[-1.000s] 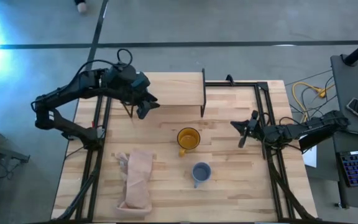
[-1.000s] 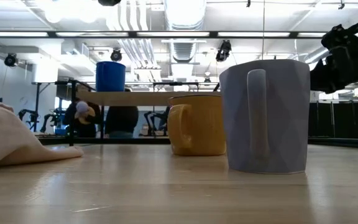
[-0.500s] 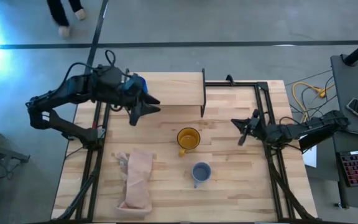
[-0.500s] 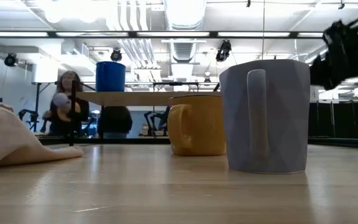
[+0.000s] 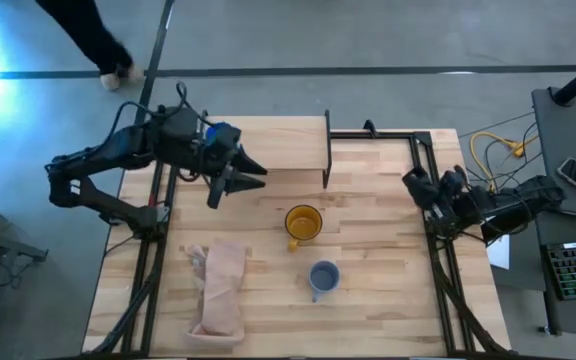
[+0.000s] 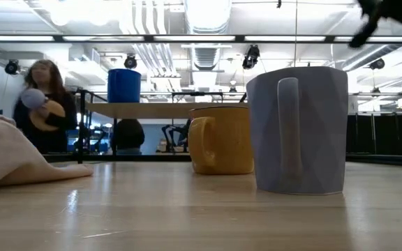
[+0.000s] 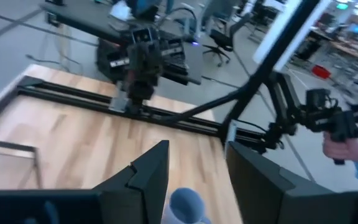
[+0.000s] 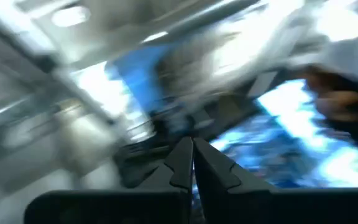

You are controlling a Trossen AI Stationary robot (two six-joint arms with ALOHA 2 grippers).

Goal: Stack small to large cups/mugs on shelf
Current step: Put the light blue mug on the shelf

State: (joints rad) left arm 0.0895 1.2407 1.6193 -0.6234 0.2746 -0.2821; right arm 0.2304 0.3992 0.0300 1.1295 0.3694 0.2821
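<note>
Left of the table's middle, the left gripper (image 5: 244, 176) is hovering with its fingers spread and nothing between them, at the front edge of the left half of the shelf (image 6: 152, 110). The bright blue mug (image 6: 124, 85) is sitting on the shelf's left end, so I judge the first of three placements done. A tan bag (image 5: 220, 288) is lying near the table's left front corner and is not part of the job. Toward the middle, the yellow-orange mug (image 5: 303, 223) is standing on the table just in front of the shelf, and the grey-blue mug (image 5: 323, 276) is standing nearer the front edge; both are waiting to be placed. At the right edge, the right gripper (image 5: 415, 186) is pinched closed and carrying nothing.
</note>
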